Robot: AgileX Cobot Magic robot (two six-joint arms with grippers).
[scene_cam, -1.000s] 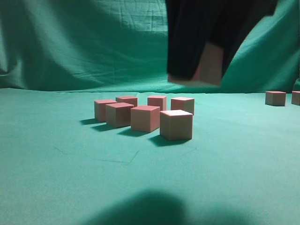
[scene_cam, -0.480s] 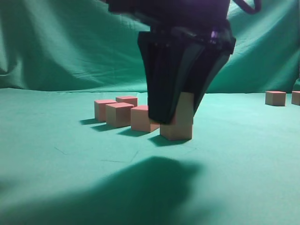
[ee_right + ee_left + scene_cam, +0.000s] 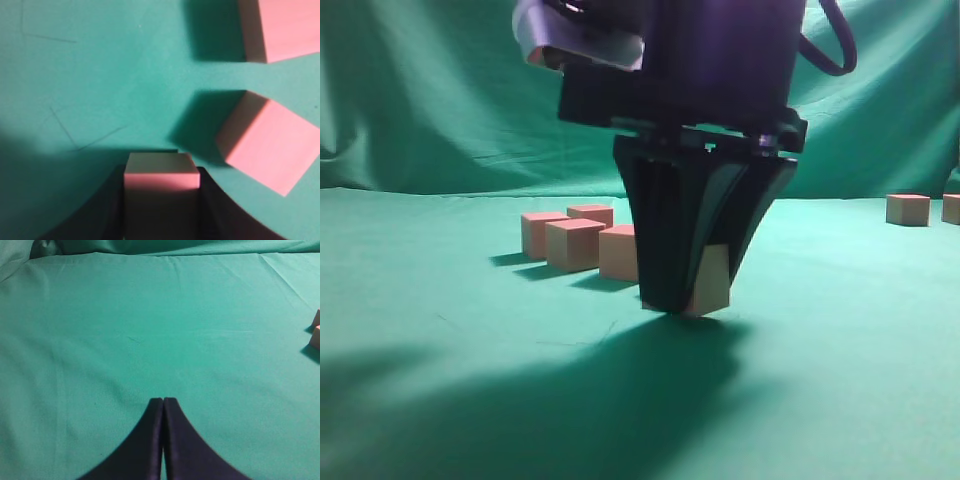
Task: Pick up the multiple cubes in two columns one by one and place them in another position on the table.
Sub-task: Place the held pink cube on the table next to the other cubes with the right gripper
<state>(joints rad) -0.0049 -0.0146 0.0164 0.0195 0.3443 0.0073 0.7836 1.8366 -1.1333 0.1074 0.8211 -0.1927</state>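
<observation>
My right gripper [image 3: 685,308] stands low over the green table [image 3: 430,380], shut on a pinkish-tan cube [image 3: 711,283]. The cube looks slightly tilted, with its lower edge at the cloth. In the right wrist view the cube [image 3: 161,170] sits between the dark fingers of the gripper [image 3: 161,184], which press on both its sides. Several more cubes [image 3: 572,245] stand in a group just behind and to the left. Two of them [image 3: 267,142] show in the right wrist view. My left gripper [image 3: 163,401] is shut and empty over bare cloth.
Two cubes [image 3: 907,209] stand apart at the far right, near the draped green backdrop [image 3: 470,90]. Cube corners [image 3: 315,335] show at the right edge of the left wrist view. The arm's large shadow [image 3: 570,400] lies on the cloth in front.
My right gripper has come down from high above to the front of the group, and its fingers still enclose the cube they already held. Its shadow has grown. The other cubes have not moved.
</observation>
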